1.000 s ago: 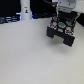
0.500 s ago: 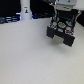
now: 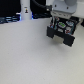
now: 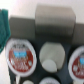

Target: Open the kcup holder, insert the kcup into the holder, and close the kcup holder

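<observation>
Close step: gripper (image 3: 61,31) over holder (image 3: 64,37); grip state unclear (jaws hidden). Next: close holder by front handle.

Bench (image 3: 25,55) plain pale grey-white, no pattern. Kcup holder (image 3: 61,34) black, open drawer dark inside. Kcup (image 3: 62,23) hard to tell at this size, green-blue spot on top. Gripper (image 3: 61,20) body white, dark lower parts. White post (image 3: 25,10) at back with a dark mark. Background dark, blue glow. Wrist view: pods (image 4: 21,54) red and white tops with dark print, one plain white pod (image 4: 50,55) between them, tray black, grey blocks above, teal patch at one edge.
</observation>
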Controlling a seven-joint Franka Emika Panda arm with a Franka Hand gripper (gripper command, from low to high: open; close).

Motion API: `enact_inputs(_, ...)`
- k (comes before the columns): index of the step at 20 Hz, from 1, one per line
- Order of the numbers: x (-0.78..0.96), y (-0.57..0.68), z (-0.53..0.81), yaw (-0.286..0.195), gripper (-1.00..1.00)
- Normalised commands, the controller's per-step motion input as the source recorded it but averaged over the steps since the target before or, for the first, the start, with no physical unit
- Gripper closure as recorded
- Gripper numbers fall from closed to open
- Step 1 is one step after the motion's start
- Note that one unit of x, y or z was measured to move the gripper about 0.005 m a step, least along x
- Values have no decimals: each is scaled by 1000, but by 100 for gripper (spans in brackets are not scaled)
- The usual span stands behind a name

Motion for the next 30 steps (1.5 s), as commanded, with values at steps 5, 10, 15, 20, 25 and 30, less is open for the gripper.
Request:
enact_inputs(5,263,-214,-327,86,-100)
enact_inputs(10,-15,80,-295,187,-100)
enact_inputs(15,-119,92,-192,252,-100)
enact_inputs(20,-288,59,-62,257,-100)
enact_inputs(25,-454,282,4,149,-100)
enact_inputs(30,-488,455,17,103,-100)
